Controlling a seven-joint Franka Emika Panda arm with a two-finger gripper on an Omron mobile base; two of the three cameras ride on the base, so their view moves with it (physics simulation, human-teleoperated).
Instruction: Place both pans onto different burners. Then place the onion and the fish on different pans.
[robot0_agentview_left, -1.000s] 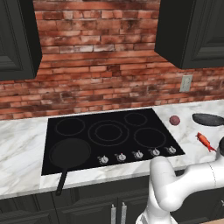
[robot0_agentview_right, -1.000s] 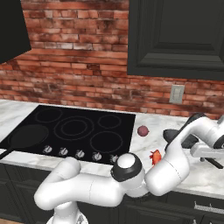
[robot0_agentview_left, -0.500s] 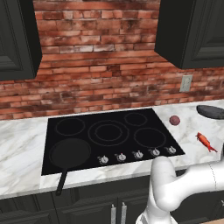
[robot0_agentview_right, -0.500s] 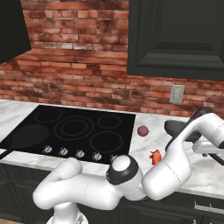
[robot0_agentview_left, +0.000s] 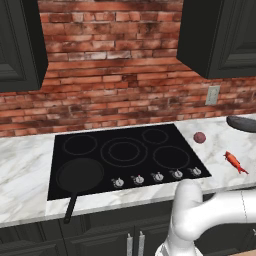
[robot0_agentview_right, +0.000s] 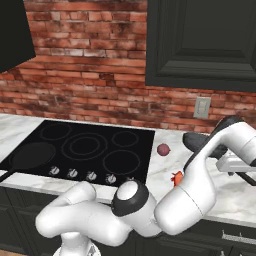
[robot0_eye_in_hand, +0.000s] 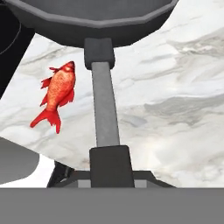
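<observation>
**Operator:** Pans first. Where are they, and which way do they point?

**Observer:** Your larger pan (robot0_agentview_left: 80, 174) sits flat on the front-left burner (robot0_agentview_left: 80, 173) of the cooktop (robot0_agentview_left: 125, 131), its straight handle running toward the counter's front edge and past it. The smaller pan (robot0_eye_in_hand: 96, 17) is over the marble counter (robot0_eye_in_hand: 175, 109) to the right of the cooktop; in the left base view you see it at the right edge, above the counter surface. In the hand view its handle runs as a long grey bar from the bowl straight down to the gripper (robot0_eye_in_hand: 109, 164).

**Operator:** Jaws?

**Observer:** Nearly together, clamped on the end of that handle.

**Operator:** Fish and onion?

**Observer:** Your fish (robot0_agentview_left: 235, 162) lies flat on the marble beside the cooktop's right edge, long axis slanting, tail toward the front right. It is orange-red with ragged fins. The onion (robot0_agentview_left: 199, 137) is a smooth maroon ball, behind the fish and just beside the cooktop's right edge. The 2 are apart.

**Operator:** Surfaces?

**Observer:** Glossy black glass with thin grey rings, white-veined marble, a red brick wall (robot0_agentview_left: 115, 75) behind.
</observation>
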